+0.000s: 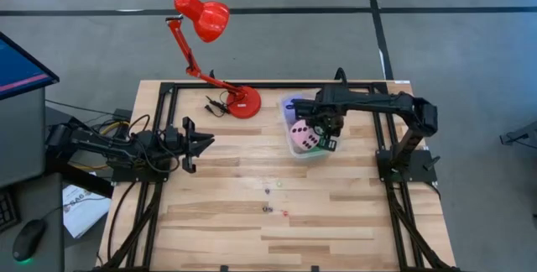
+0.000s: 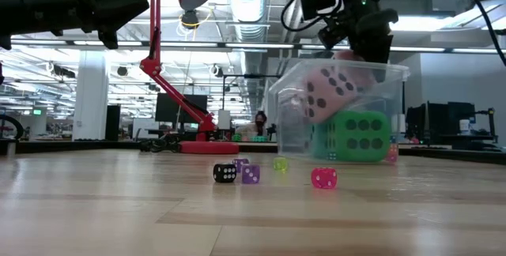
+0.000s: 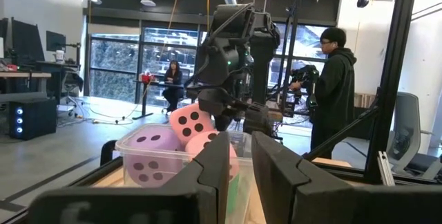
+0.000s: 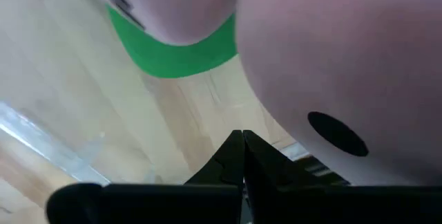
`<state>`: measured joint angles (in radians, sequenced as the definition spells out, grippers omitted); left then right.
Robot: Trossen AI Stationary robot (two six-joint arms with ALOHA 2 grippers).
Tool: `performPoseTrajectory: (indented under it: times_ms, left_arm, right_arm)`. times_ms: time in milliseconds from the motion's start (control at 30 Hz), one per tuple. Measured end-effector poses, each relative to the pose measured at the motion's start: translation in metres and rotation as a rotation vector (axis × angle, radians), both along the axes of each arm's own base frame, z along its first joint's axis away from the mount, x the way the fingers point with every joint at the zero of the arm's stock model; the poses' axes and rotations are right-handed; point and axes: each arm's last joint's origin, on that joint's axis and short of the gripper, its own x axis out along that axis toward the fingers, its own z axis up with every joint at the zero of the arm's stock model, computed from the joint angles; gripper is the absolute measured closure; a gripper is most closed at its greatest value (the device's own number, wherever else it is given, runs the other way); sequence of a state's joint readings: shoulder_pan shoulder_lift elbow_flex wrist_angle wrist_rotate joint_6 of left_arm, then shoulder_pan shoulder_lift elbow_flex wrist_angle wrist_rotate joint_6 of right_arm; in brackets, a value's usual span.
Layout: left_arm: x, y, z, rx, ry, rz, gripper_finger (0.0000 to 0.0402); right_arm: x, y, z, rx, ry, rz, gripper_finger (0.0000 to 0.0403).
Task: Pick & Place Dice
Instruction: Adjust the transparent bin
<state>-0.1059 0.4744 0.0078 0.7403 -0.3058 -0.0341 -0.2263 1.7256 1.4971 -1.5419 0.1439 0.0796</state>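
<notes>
Because the soft dice go in the clear tub (image 1: 295, 148), the right gripper (image 1: 327, 131) is kept just above it, fingers pressed together on nothing, beside a pink die (image 1: 304, 136).

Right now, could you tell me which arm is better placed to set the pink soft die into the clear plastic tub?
Right. The right gripper hangs over the clear plastic tub at the pink soft die; the left gripper waits well apart.

The left arm lay at the left edge of the high view, stretched toward the middle, and its gripper (image 1: 204, 143) pointed right with the two fingers a little apart. The right arm came from the right side, bent at the elbow, and reached left in the upper middle. Its gripper (image 1: 327, 134) pointed down, with the fingers pressed together.
</notes>
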Motion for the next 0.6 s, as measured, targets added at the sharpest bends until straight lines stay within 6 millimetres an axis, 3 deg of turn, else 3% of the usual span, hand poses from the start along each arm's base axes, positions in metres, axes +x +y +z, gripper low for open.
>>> performPoseTrajectory:
  times_ms: [300, 600]
  left_arm:
    - [0.000, 0.000, 0.000, 0.000, 0.000, 0.000, 0.0349]
    - [0.000, 0.000, 0.000, 0.000, 0.000, 0.000, 0.0349]
  right_arm:
    - [-0.007, -0.014, 0.000, -0.074, 0.049, -0.063, 0.0403]
    - [-0.018, -0.024, -0.016, -0.084, 0.123, -0.107, 0.0403]
